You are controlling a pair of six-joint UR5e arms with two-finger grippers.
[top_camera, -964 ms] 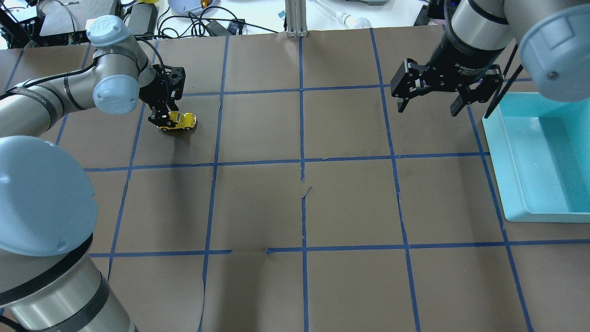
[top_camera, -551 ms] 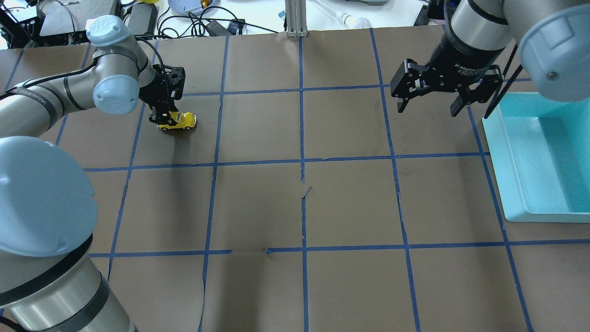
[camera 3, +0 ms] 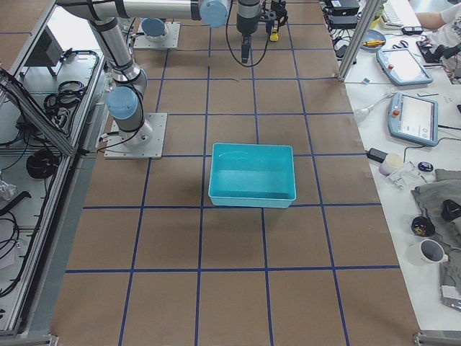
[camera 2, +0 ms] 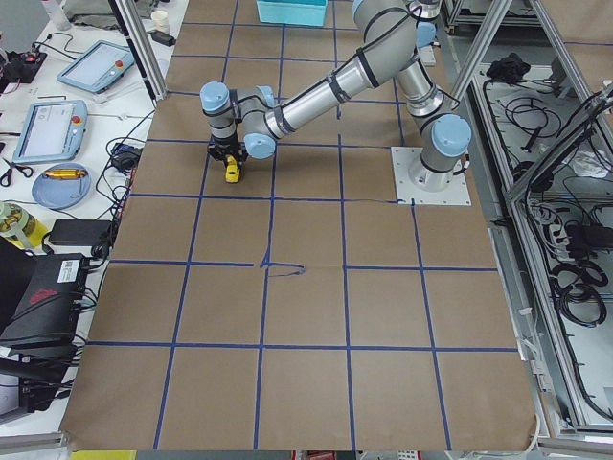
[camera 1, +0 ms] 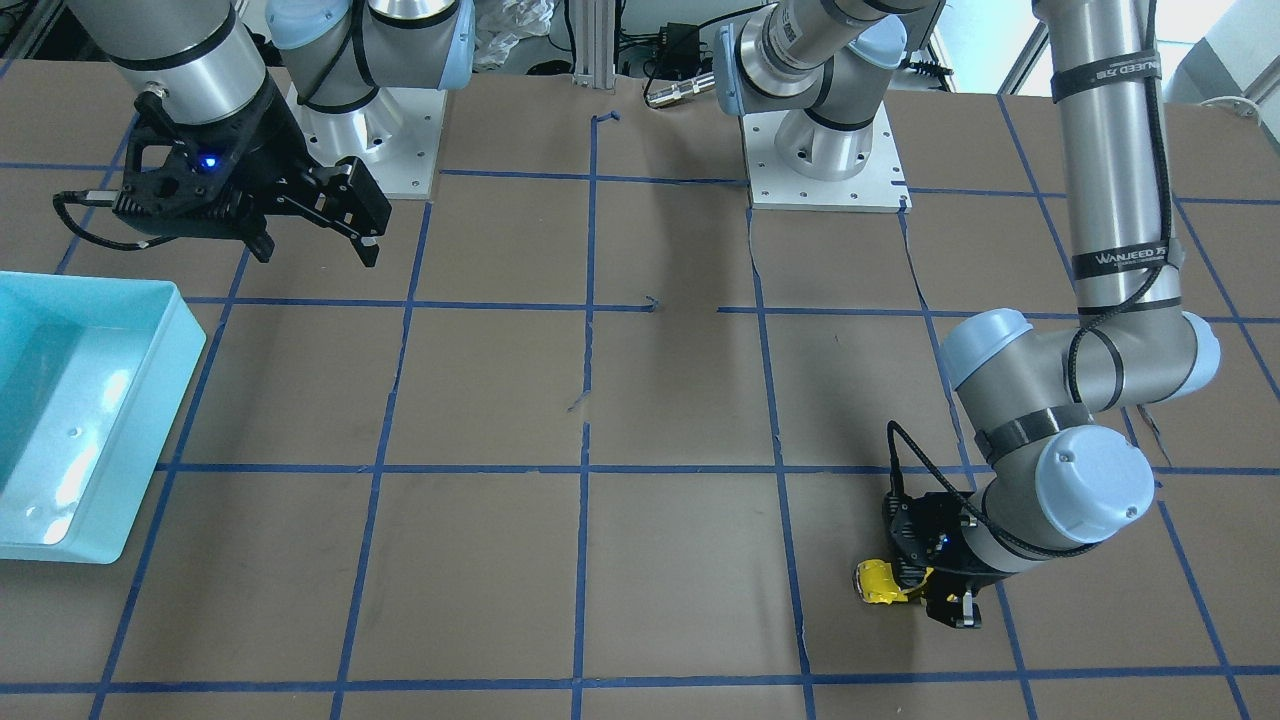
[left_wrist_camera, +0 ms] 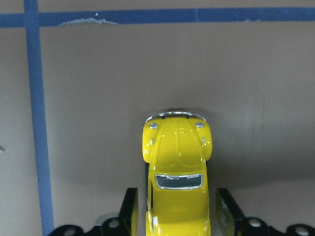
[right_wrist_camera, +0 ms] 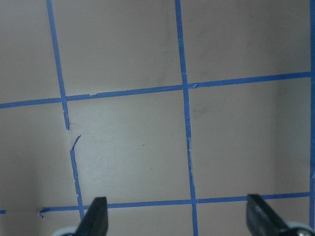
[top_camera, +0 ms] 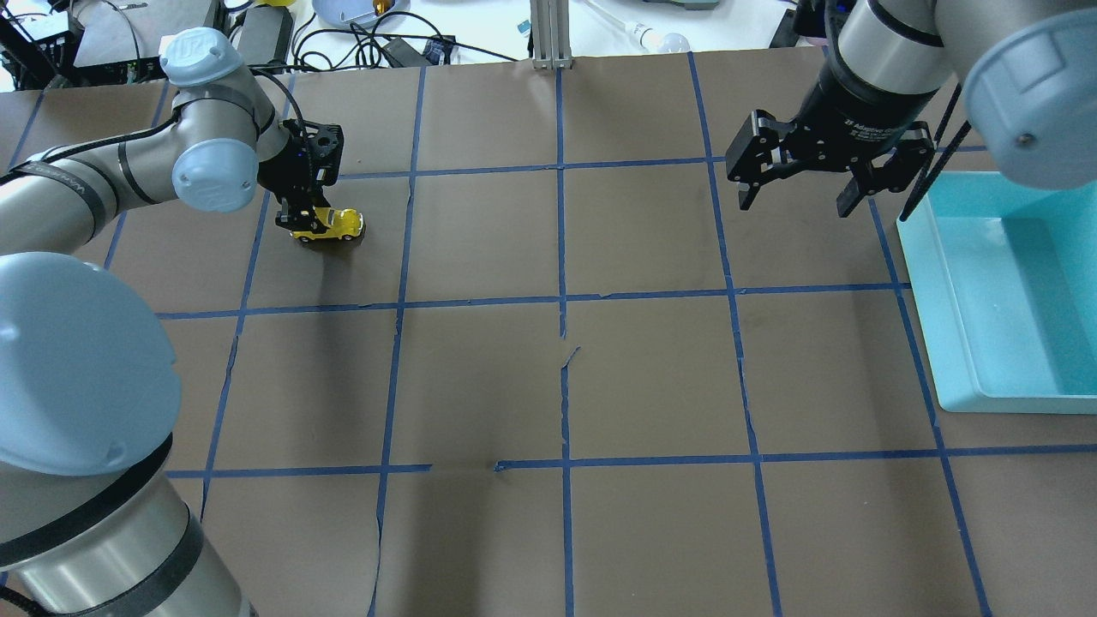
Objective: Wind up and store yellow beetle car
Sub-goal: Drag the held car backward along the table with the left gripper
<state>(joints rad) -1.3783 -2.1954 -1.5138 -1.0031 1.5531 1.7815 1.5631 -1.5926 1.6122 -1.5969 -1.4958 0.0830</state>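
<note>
Overhead exterior: left gripper [top_camera: 300, 224] flanks car [top_camera: 341, 224] (grip unclear); right gripper [top_camera: 794, 206] gapes near bin [top_camera: 930, 300].

Bright, even light from above falls on the brown paper-covered table [top_camera: 651, 368], and the arms throw broad, soft-edged shadows across it. The glossy yellow beetle car [left_wrist_camera: 178, 162] carries small white glints and sits in a dim halo of shadow. Pale glare patches mark the shiny turquoise plastic bin [camera 1: 60, 400]. The right wrist view is soft and darker toward its sides.

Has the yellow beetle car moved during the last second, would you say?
No, not visibly; the yellow beetle car sits equally far from the blue tape line.
</note>
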